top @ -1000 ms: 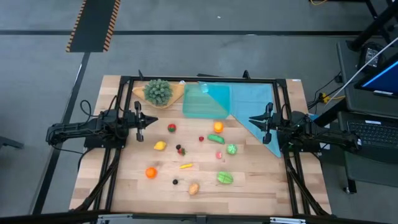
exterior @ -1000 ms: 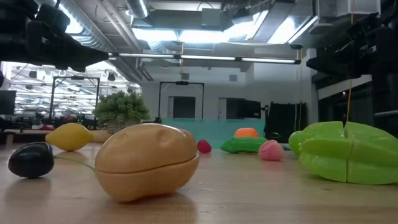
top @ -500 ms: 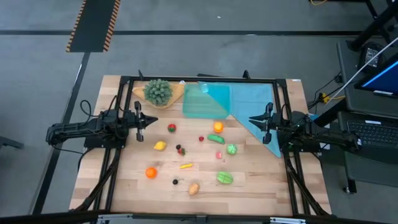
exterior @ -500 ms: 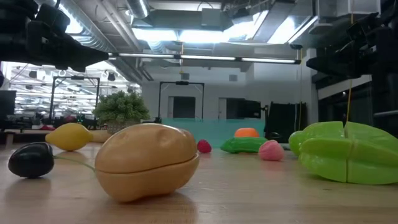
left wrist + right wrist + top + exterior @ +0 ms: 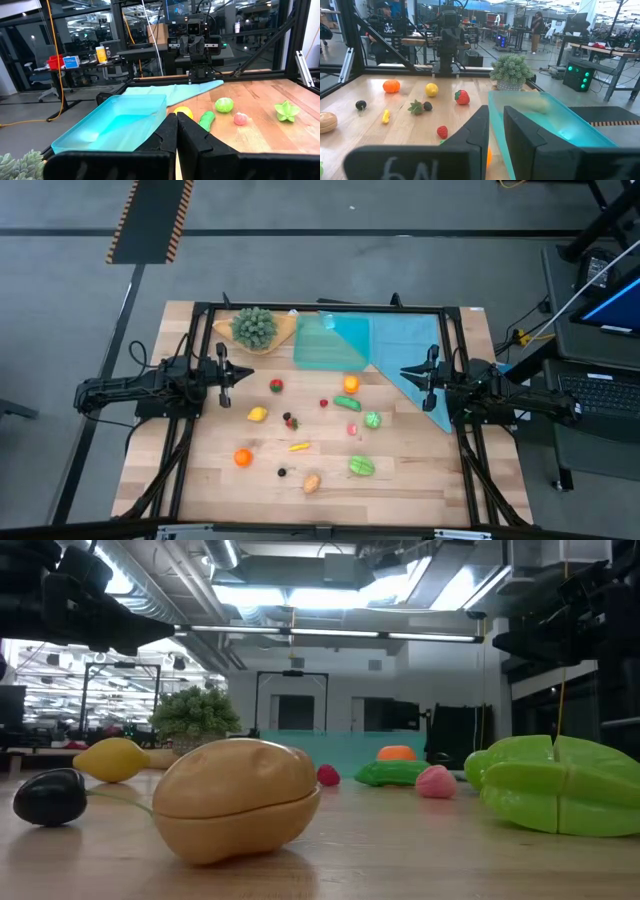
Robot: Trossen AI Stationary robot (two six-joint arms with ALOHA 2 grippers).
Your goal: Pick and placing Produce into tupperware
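Left gripper [image 5: 224, 373]: parked at the table's 9 o'clock edge, fingers pressed together, holding nothing; looks like a rest pose with no pick begun.
Right gripper [image 5: 428, 375]: mirrored at 3 o'clock, fingers slightly open and empty, poised over the cloth's edge.
Tupperware [image 5: 327, 342]: at 12 o'clock on the table, open side up, no produce visible inside; sits between both arms, so probably reachable from either side.
Produce: scattered across the centre and toward 6 o'clock, none yet in the container.
Nearest to container: orange fruit [image 5: 351, 384] and red strawberry [image 5: 275, 385], just below its near rim; likely the easiest first picks.
Mid-table: yellow lemon [image 5: 257, 414], green cucumber [image 5: 347, 404], round green piece [image 5: 373, 420], all lying apart from one another.
Far pieces: orange [image 5: 242, 458], tan potato [image 5: 312, 483], green starfruit [image 5: 361, 466], toward 6 o'clock, the longest carry.
Teal cloth [image 5: 405, 345]: flat from 12 to 2 o'clock, partly under the container; not a target.
Plant [image 5: 254, 326]: bushy, at 11 o'clock in a wooden dish [image 5: 280, 332], just beside the container's left wall; could crowd a left-arm approach.
Obstruction: otherwise no object seen between grippers and fruit.
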